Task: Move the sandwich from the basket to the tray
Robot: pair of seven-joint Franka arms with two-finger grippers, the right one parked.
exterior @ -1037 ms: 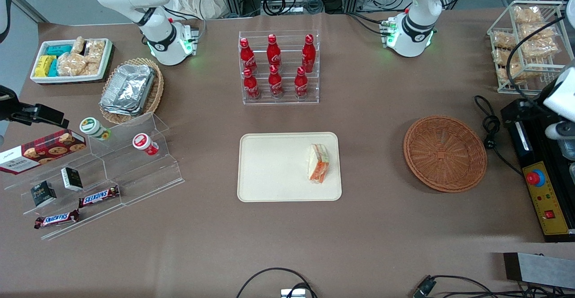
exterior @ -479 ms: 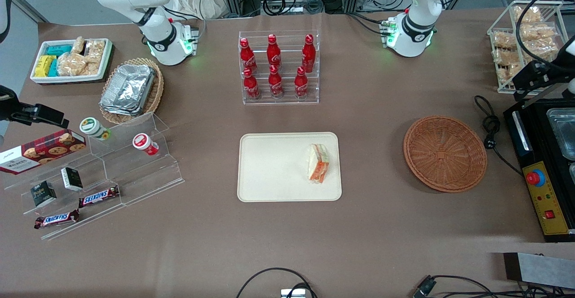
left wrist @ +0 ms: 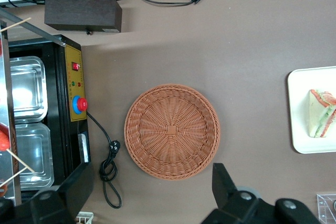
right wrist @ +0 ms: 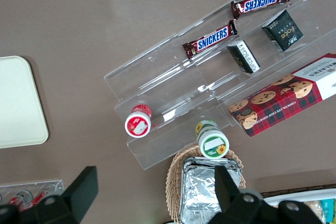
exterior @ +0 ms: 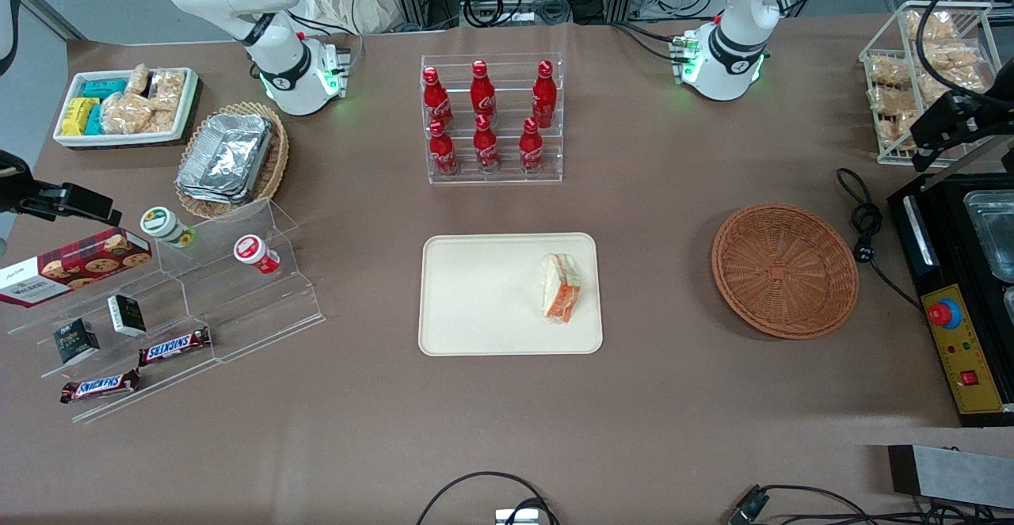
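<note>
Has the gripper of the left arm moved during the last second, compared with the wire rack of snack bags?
Yes. The gripper has gone mainly upward, with only a small shift sideways.

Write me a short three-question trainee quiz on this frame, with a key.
1. True or false: the sandwich lies on the tray.
2. What does the basket hold? A) foil containers B) nothing C) a bottle
3. Where is the gripper?

Key
1. True; it lies near the tray edge closest to the basket.
2. B; the left wrist view shows only bare weave.
3. High at the working arm's end of the table, over the wire rack of snack bags and the black appliance, apart from basket and tray; fingers spread, holding nothing.
</note>
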